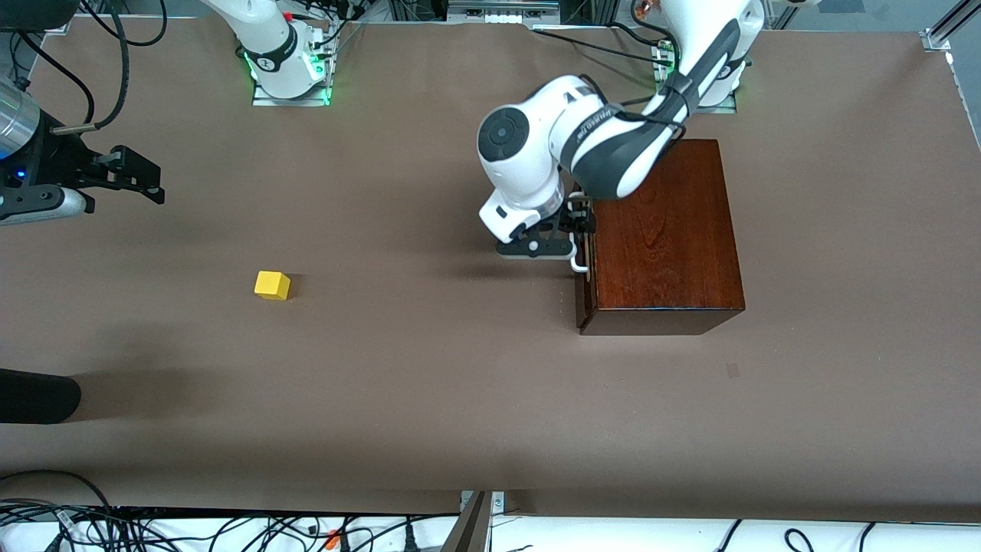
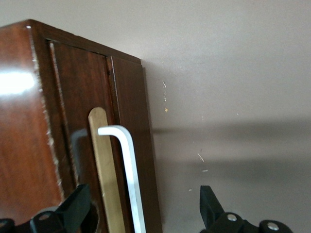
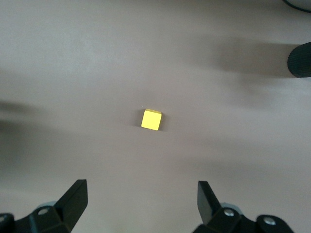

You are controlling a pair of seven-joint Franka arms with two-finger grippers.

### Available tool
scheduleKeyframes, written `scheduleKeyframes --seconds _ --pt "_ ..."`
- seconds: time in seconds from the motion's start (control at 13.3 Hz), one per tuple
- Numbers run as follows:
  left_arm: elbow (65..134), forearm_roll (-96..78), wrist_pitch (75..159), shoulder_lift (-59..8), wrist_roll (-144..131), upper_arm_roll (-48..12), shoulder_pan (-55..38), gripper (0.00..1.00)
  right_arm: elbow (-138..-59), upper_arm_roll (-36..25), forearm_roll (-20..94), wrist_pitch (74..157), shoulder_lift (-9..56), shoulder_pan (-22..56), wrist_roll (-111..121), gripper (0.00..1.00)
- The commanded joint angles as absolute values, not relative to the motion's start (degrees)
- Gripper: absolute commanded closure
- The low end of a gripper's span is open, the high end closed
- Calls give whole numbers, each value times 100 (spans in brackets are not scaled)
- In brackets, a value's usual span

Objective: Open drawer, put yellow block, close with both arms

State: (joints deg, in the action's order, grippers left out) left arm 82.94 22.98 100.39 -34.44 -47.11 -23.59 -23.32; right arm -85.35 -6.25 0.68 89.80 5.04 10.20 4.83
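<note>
The dark mahogany box stands toward the left arm's end of the table. Its drawer front faces the right arm's end and looks shut or barely ajar. My left gripper is open at the white bar handle. In the left wrist view the handle lies between the fingers of the left gripper, untouched, beside a pale wood strip. The yellow block lies on the table toward the right arm's end. My right gripper is open, empty, above the table; its wrist view shows the right gripper and the block.
A black rounded object lies at the right arm's end, nearer the front camera than the block; it also shows in the right wrist view. Cables run along the table's edge nearest the front camera. Brown tabletop lies between block and box.
</note>
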Motion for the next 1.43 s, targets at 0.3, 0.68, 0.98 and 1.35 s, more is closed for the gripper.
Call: scheduleKeyframes --seconds 0.3,0.68,0.98,1.35 --pt "8464 2768 10389 -3717 -5579 -2364 -2337 0 -8464 -615 185 8930 510 1020 562 0" --pt "8464 2918 10397 -3893 -5862 -2373 -2426 0 -8464 -642 141 8964 501 1011 571 0" --pt "8446 2918 10397 -3929 -5862 -2408 -2452 0 -8446 -668 167 9113 588 949 475 0" --pt "8376 2804 10512 -3972 -5932 -2417 -2680 0 -8455 -685 158 9308 729 914 554 0"
